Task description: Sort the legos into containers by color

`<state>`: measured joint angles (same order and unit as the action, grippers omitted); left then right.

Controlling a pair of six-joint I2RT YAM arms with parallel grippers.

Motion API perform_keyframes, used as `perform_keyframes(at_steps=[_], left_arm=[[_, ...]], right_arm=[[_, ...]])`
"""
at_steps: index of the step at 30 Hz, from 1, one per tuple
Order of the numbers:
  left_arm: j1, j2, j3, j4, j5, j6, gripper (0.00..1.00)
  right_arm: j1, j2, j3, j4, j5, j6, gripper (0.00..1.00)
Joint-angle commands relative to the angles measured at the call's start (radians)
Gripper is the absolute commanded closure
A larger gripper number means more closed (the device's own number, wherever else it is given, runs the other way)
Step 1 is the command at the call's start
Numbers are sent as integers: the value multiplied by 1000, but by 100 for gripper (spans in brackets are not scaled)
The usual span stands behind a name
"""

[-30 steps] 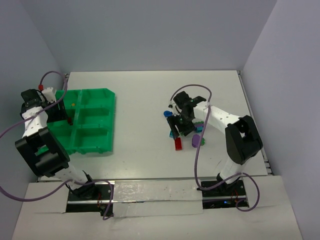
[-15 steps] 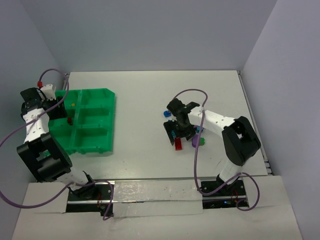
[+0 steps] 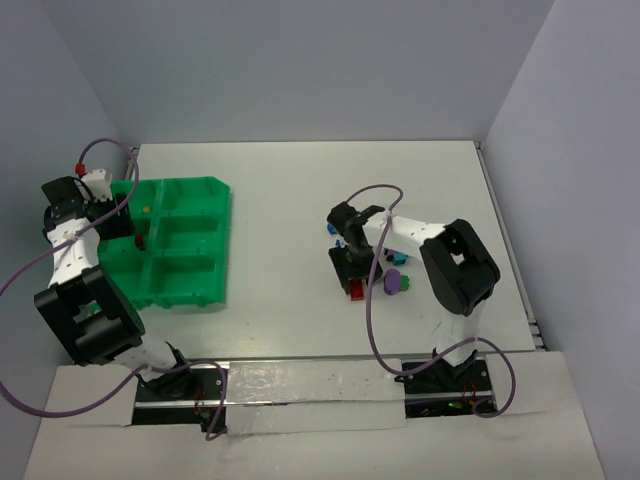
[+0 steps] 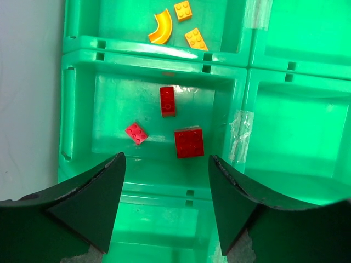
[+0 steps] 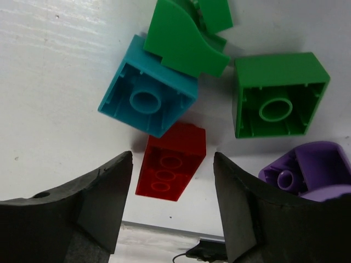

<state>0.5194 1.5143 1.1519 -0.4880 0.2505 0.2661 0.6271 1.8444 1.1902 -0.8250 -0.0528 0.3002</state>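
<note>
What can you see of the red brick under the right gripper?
The red brick is glossy plastic, oblong, lying upside down on the white table: its hollow underside with three round tubes faces up. Its far end abuts the teal brick. It lies between the open fingers of the right gripper, neither touching it.

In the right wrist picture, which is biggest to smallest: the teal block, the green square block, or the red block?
1. Teal block and green square block: a tie, they look about the same.
2. Red block: smallest.
</note>
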Motion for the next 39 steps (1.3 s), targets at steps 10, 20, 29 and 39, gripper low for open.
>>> perform_keyframes(at_steps=[10, 20, 29, 39], left_arm=[[-2, -82, 67, -11, 159, -4, 1], [-62, -142, 177, -74, 454, -81, 1], [-445, -234, 101, 63, 484, -349, 1], [-741, -180, 50, 208, 381, -584, 1]], right_arm=[[13, -82, 77, -12, 9, 1, 80], [-78, -269, 307, 81, -167, 119, 100], [-194, -154, 464, 418, -373, 561, 100], [-157, -35, 491, 525, -464, 797, 100]])
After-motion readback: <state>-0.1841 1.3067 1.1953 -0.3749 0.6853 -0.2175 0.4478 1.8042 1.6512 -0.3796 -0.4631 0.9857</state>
